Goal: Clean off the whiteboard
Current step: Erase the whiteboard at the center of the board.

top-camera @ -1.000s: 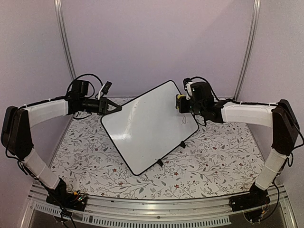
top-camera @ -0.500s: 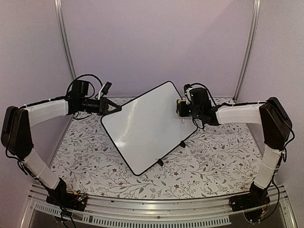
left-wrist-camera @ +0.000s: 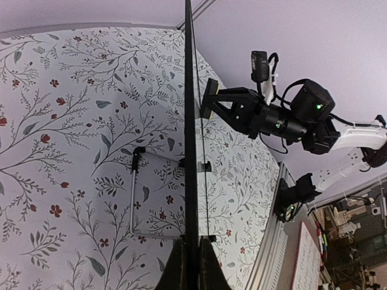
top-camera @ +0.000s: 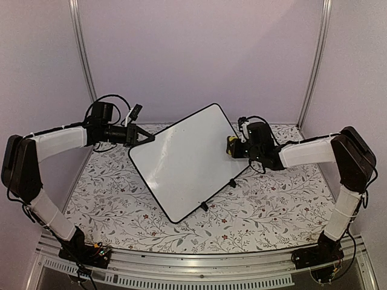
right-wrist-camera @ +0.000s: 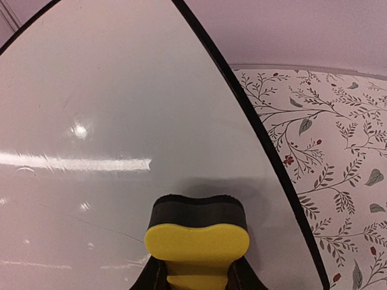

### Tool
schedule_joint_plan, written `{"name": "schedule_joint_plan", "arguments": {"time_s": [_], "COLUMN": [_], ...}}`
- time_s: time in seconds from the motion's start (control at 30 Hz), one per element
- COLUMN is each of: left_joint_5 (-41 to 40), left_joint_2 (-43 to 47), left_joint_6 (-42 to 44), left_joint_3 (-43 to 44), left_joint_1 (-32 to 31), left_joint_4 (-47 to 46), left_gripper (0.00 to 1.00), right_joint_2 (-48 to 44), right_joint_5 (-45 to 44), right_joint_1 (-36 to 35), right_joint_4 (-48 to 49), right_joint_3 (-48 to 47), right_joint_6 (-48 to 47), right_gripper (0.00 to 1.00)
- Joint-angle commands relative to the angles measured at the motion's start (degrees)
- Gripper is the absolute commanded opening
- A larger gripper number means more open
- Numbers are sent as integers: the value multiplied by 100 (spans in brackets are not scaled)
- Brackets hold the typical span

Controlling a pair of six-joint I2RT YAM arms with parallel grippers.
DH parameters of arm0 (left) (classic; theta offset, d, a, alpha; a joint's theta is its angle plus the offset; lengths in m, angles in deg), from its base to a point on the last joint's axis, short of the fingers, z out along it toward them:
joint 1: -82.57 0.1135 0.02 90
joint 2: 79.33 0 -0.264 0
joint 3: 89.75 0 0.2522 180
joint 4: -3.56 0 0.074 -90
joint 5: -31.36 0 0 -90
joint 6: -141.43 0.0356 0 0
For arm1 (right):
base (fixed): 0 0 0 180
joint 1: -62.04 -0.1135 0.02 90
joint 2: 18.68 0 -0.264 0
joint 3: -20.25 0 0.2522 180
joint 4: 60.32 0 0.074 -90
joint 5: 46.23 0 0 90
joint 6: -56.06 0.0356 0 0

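Two grippers meet the whiteboard (top-camera: 187,163), propped tilted at the middle of the table (top-camera: 272,199), long axis running near-left to far-right, face toward the top camera. Faint streaks on it are too slight to read. At the board's left corner the left gripper (top-camera: 145,138) is clenched, the frame edge-on between its fingers in the left wrist view. The right gripper (top-camera: 233,147) grasps a yellow eraser (right-wrist-camera: 196,235), its dark pad pressed to the face just inside the right edge, which is plain only from the right wrist.
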Motion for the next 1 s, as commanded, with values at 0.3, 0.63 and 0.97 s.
{"name": "schedule_joint_plan", "arguments": {"time_s": [0.3, 0.63, 0.97], "left_joint_5": [377, 368, 367], "left_joint_2": [-25, -27, -31], "left_joint_6": [325, 326, 319], "left_joint_3": [-42, -44, -42], "left_joint_1": [-107, -109, -107], "left_joint_4": [-101, -99, -100], "left_gripper": [0, 0, 0], "right_joint_2": [-77, -555, -1478], "right_joint_5": [62, -30, -639], "right_joint_1": [-376, -525, -405], "right_joint_4": [-466, -611, -1203], "right_joint_3": [554, 769, -99], "right_joint_6": [112, 135, -349], "right_gripper": [0, 0, 0]}}
